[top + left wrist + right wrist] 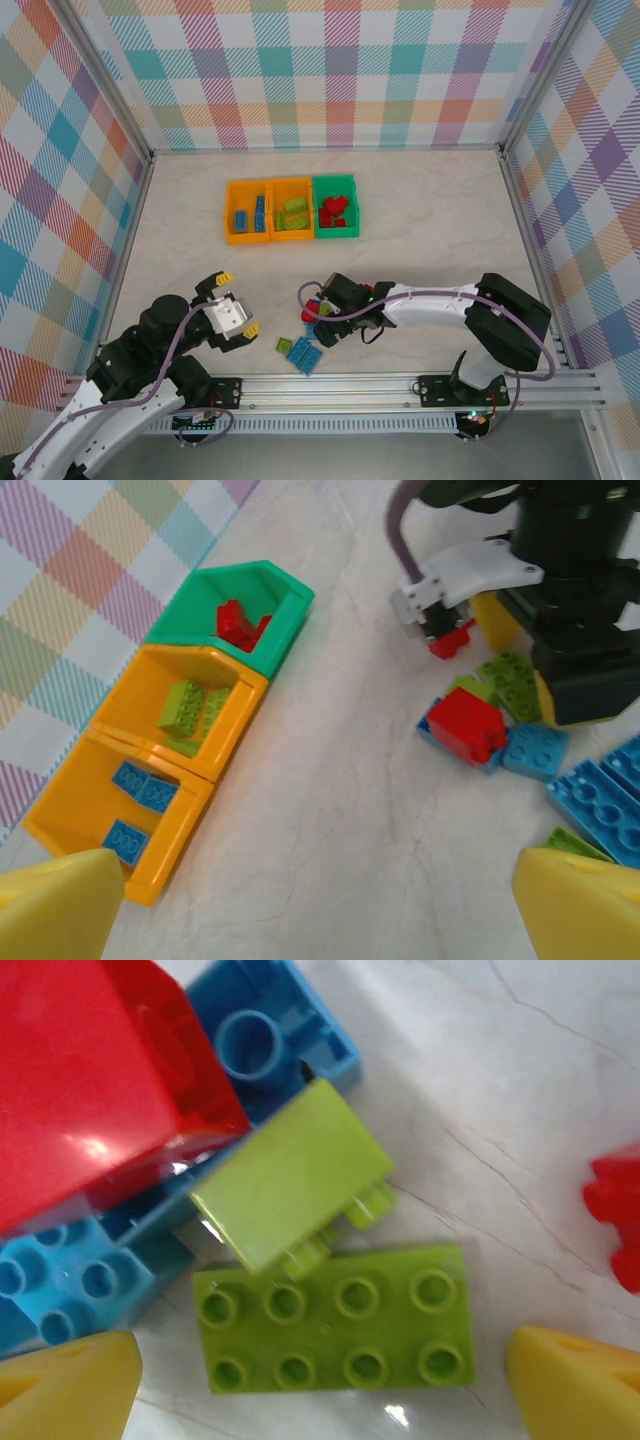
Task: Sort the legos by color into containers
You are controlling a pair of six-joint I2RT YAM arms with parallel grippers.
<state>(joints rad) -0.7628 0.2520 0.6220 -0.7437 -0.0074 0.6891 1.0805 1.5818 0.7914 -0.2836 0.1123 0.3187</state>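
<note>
Pale, marble-veined tabletop (pixel 430 220) stretched away from the rail (pixel 400 382) where the two arms were bolted, walled on three sides by pastel plaid panels (pixel 340 70). Nearest me, the left gripper (pixel 238 303) hovered over bare table, its yellow-tipped jaws spread wide and empty. Just beyond lay the unsorted legos: two blue studded bricks side by side with a small lime green piece (pixel 285 346) beside them, then a tight heap (pixel 525 748) of red, blue and lime bricks.

The right gripper (pixel 320 1380) was down over that heap, jaws wide apart and holding nothing. It straddled a lime green two-by-four brick (pixel 335 1330) lying studs up. A second lime green brick (pixel 290 1175) lay tipped on its side against the first one's far edge, and a big red block (pixel 90 1090) sat on light blue bricks (pixel 270 1040) just beside it.

That crowding looked like the risk. The target lay low and flat, so closing fingers might skate over it. They might also catch the tipped neighbour and shove the pile, or drag a blue brick along.

Farther off, well apart from the heap, three bins stood touching in a row. The left orange plastic bin (pixel 228 212) held blue bricks, the middle orange bin (pixel 292 182) held lime ones, and the green bin (pixel 335 179) held red. With two orange bins alike, a lime brick released slightly off line could land among the blues.
</note>
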